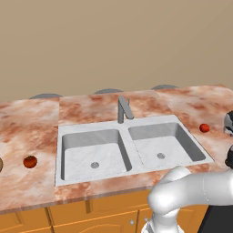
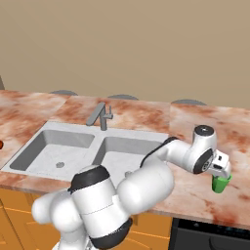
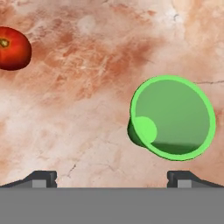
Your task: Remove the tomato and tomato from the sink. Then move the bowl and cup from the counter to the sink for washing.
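Hovering above the counter [image 2: 195, 122] to the right of the sink [image 2: 39, 146], the gripper [image 2: 220, 175] has its jaws spread to full width and holds nothing. In the hand view both fingertips [image 3: 41, 178] stand well apart with bare counter between them. The cup [image 3: 173, 117] stands upright on the counter, mouth toward the camera, nearer the right fingertip and untouched. One tomato [image 3: 12, 48] lies on the counter away from the cup. The other tomato [image 1: 30, 161] rests on the counter left of the sink. Both sink basins hold no objects.
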Motion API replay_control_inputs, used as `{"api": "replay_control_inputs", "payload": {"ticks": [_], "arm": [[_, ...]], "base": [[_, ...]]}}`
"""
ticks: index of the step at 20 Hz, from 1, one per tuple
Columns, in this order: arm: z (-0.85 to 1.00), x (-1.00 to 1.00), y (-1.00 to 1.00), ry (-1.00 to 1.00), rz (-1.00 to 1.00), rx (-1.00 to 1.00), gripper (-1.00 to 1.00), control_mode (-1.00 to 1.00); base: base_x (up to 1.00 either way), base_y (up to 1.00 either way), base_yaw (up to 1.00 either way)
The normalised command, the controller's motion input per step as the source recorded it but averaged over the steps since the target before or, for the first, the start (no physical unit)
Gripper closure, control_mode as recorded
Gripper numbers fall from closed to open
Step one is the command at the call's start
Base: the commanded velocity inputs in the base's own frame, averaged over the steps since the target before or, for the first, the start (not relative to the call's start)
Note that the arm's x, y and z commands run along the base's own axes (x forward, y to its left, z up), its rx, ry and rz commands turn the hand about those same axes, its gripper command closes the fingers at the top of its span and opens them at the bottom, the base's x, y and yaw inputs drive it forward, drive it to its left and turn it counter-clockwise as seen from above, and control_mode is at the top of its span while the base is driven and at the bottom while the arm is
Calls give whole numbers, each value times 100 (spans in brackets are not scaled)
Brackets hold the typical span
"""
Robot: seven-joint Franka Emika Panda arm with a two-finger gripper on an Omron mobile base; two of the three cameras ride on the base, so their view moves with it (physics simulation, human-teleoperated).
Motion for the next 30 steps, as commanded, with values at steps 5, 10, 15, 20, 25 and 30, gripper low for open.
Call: {"api": "replay_control_inputs", "payload": {"ticks": [5,10,15,20,25,30], "arm": [[1,7,-10,0,0,0,-100,-100],[0,15,-6,0,0,0,-100,-100],[0,14,-6,0,0,0,-100,-100],[0,12,-14,0,0,0,-100,-100],[-2,13,-14,0,0,0,-100,-100],[-9,8,-9,0,0,0,-100,-100]], "base": [[0,0,0],[0,0,0],[0,0,0],[0,0,0],[0,0,0],[0,0,0]]}}
